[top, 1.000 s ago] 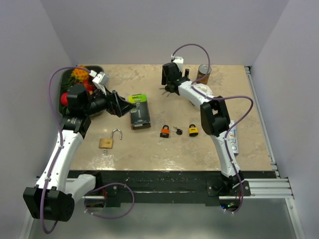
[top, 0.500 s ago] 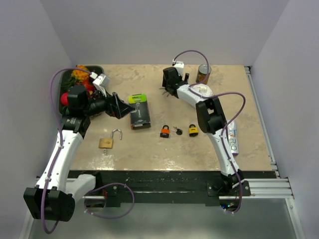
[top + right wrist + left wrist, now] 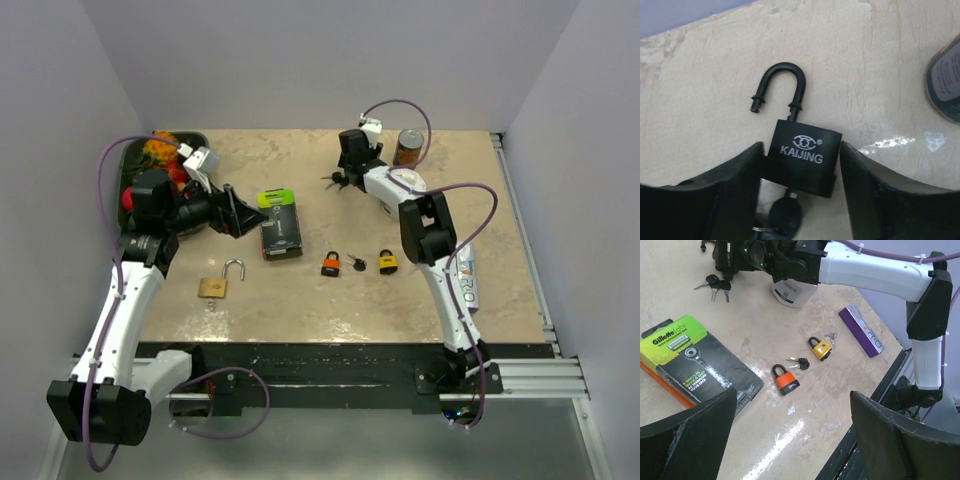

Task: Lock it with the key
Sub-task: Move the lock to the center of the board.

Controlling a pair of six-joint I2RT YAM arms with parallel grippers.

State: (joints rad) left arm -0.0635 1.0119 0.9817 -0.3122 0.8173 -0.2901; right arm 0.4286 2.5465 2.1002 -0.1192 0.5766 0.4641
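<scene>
- Right wrist view: the black padlock [image 3: 802, 150], marked KAIJING, lies flat on the table [image 3: 300, 310] between the right gripper's fingers [image 3: 720, 195].
- Its shackle [image 3: 782, 80] is up and swung free, with one leg out of the body.
- A dark-headed key [image 3: 785, 216] sticks out of the bottom of the lock, low between the fingers.
- The right gripper [image 3: 335, 180] has its jaws partly drawn in around the lock body. One finger is against each side, and the lock rests on the table.
- In the top view this gripper reaches to the far middle of the table, near a brown can [image 3: 409, 147] and a white container [image 3: 405, 180].
- In the left wrist view a small bunch of keys [image 3: 715, 285] lies on the table just beside the right gripper.
- The left gripper [image 3: 240, 212] hovers over the left part of the table with its jaws spread wide and nothing between them.
- It points at a green and black razor pack [image 3: 280, 222] just beside it.
- An orange padlock [image 3: 786, 381] and a yellow padlock [image 3: 820, 349] sit near the table's middle, both shut, each with small keys close by.
- A brass padlock [image 3: 212, 287] with its shackle raised lies nearer the front, left of the orange one.
- A purple box [image 3: 862, 330] lies near the right edge.
- A dark tray [image 3: 128, 165] of red and orange items sits at the far left corner.
</scene>
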